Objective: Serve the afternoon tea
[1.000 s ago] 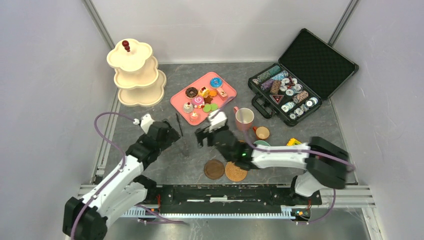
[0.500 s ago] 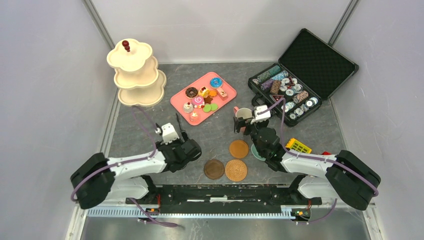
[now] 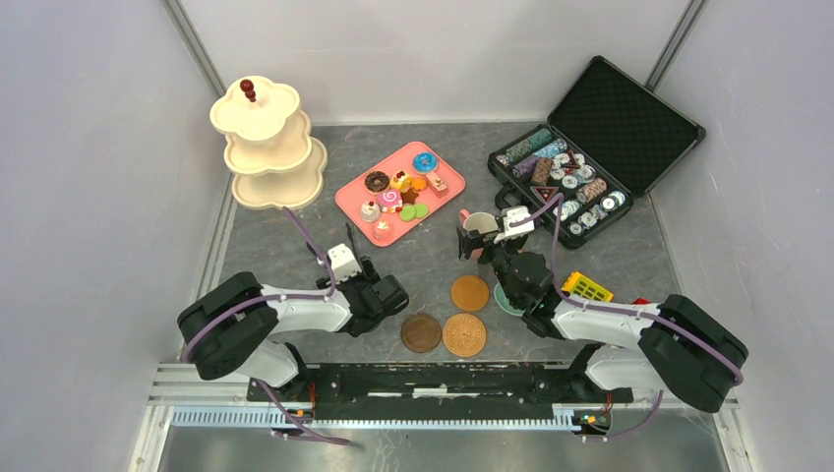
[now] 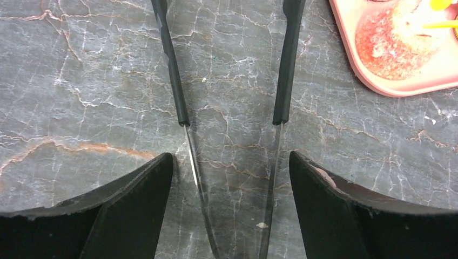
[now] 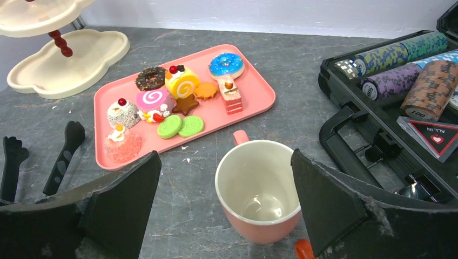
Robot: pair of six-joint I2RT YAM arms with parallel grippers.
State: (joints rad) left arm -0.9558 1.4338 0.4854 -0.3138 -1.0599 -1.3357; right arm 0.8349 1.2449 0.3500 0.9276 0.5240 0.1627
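Grey marbled tabletop point(image 3: 433, 261), walled in white; left gripper point(image 4: 231, 155) hangs low with its fingers spread, black-handled tongs point(image 4: 172, 70) lying on the stone between them; right gripper point(image 5: 225, 154) stands wide open on either side of the upright, empty pink cup point(image 5: 259, 205), not visibly touching it; toy pastries point(image 5: 153, 100) sit on a pink tray point(image 5: 254, 102) just beyond the cup; cream three-tier stand point(image 3: 268, 147) occupies the far left corner; three brown coasters point(image 3: 469, 292) lie near the front, between the arms.
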